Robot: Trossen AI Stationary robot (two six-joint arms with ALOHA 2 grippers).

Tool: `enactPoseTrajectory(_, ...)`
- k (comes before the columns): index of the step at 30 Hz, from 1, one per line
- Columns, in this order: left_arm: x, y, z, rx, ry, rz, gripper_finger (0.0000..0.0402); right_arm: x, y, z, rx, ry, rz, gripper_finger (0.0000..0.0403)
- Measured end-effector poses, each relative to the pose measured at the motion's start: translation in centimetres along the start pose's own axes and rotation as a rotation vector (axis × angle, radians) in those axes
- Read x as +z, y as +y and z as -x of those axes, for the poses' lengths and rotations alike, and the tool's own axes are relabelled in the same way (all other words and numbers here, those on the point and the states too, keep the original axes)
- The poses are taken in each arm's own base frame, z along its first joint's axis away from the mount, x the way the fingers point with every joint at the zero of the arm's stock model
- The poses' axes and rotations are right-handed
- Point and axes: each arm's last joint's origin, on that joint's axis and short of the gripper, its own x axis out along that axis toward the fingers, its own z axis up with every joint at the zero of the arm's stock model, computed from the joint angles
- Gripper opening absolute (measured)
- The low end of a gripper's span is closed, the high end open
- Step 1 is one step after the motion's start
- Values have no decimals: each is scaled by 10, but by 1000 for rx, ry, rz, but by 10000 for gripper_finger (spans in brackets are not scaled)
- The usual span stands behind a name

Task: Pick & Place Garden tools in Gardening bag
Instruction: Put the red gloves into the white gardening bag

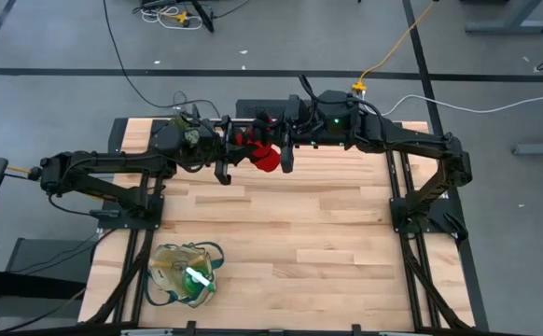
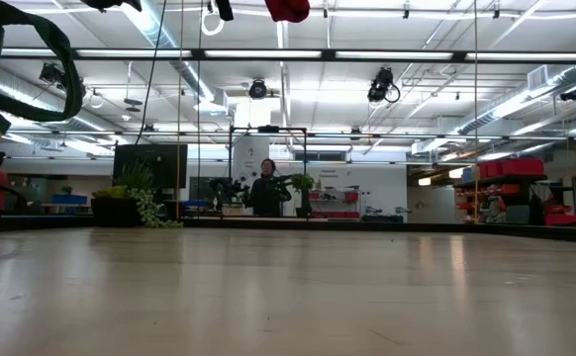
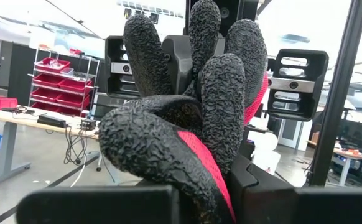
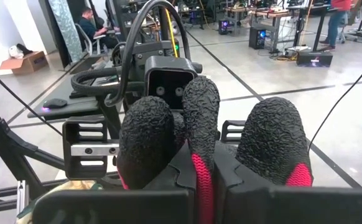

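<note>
You have the black-and-red glove bundle (image 1: 265,156), textured rubbery black fingers over red knit fabric, held up in the air above the far middle of the wooden worktop (image 1: 290,233), caught between both arms. The right tool (image 1: 285,154) is clamped on one end of it; in the right wrist view the black glove fingers (image 4: 196,124) stick up out of its closed jaws. The left tool (image 1: 227,159) has met it from the other side, and the left wrist view shows the bundle (image 3: 187,124) filling the frame and sitting between that tool's fingers, which look closed on it too. This reads as a handover in mid-air.

Treat the bundle as light, soft and floppy. It will fold and sag wherever it is unsupported, so loose glove fingers may dangle and catch. The coated fingers should be grippy, the knit red part less so. Take hold across the thick gathered middle, where several layers stack up, rather than on a single fingertip.

The round floppy beige fabric gardening bag with dark green trim (image 1: 183,275) sits at the near left of the worktop, well apart from the arms, with something green and white already inside. Its soft rim may collapse, so a drop from directly above the opening looks safest.
</note>
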Motion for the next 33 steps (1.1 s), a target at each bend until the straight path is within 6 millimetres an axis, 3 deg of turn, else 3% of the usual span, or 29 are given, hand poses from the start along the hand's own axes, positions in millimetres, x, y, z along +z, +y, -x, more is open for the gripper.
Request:
enactPoseTrajectory(8, -1, 1, 0, 6, 15, 0, 46, 0, 0, 0, 0, 1, -5, 22)
enactPoseTrajectory(22, 19, -5, 15, 4, -4, -38, 45, 15, 2, 24, -6, -46, -23, 188)
enactPoseTrajectory(33, 31, -10, 29, 11, 20, -30, 45, 23, 3, 42, -5, -57, -16, 224)
